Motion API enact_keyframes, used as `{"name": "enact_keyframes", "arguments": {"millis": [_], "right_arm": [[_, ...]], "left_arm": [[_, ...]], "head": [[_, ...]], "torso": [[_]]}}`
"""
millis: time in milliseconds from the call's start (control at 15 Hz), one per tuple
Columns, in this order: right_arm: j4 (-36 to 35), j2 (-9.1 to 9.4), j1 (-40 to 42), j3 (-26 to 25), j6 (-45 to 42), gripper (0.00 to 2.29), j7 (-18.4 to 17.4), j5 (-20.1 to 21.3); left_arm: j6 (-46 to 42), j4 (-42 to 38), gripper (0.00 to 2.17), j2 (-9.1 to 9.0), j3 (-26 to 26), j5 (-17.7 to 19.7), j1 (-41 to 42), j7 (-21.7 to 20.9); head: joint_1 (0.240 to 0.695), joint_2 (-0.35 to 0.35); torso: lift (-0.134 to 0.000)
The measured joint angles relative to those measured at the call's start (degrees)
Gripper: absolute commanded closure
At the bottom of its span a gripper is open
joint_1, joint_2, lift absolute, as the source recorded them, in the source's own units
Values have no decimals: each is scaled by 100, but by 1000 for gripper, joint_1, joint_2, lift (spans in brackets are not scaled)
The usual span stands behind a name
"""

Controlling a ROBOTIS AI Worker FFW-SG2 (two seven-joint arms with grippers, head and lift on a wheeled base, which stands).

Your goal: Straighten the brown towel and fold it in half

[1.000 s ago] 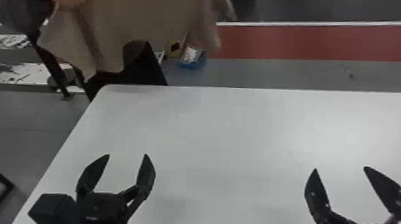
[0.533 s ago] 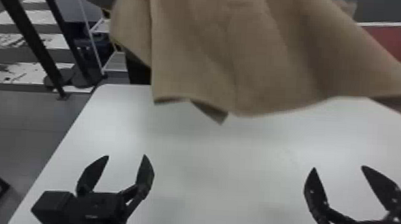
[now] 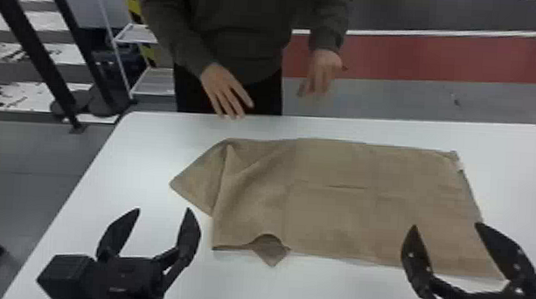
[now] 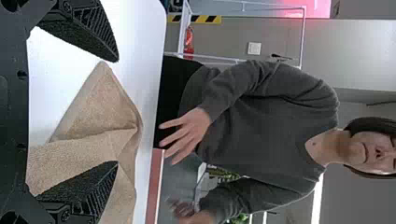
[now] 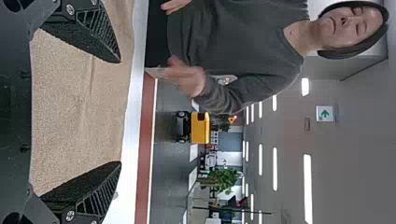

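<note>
Left gripper: fingers wide apart, nothing between them, near the towel's left end. Right gripper: same, wide and empty, seen against the near right part. Brown towel lies across the white table, right part mostly flat, left end bunched: pointed corner sticking out left, small flap poking out at the near edge. Step in hand, judged: straighten first, no folding yet. Best: right presses lightly as anchor, left pinches one layer at the flap, draws it low and outward, then evens the pointed corner. Risk: pinching two layers or dragging the lot. Square the edges before halving, else the fold goes crooked
</note>
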Motion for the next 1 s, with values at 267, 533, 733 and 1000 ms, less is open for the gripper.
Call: {"name": "enact_keyframes", "arguments": {"millis": [267,533,733,1000], "right_arm": [[9,0,14,0,-5,107,2,0],[2,0,41,0,-33,107,3,4],[2,0,38,0,-37,107,4,9],[13,0,-11,-64,-35,107,54,159]], "left_arm": [[0,12,103,0,0,0,0,0],[0,26,103,3,0,0,0,-2],[0,30,103,9,0,0,-9,-8],[14,83,103,8,-2,0,-72,-12]], "head": [[695,129],[695,130],[695,129],[695,125]], "torso": [[-123],[-123],[-123],[-123]]}}
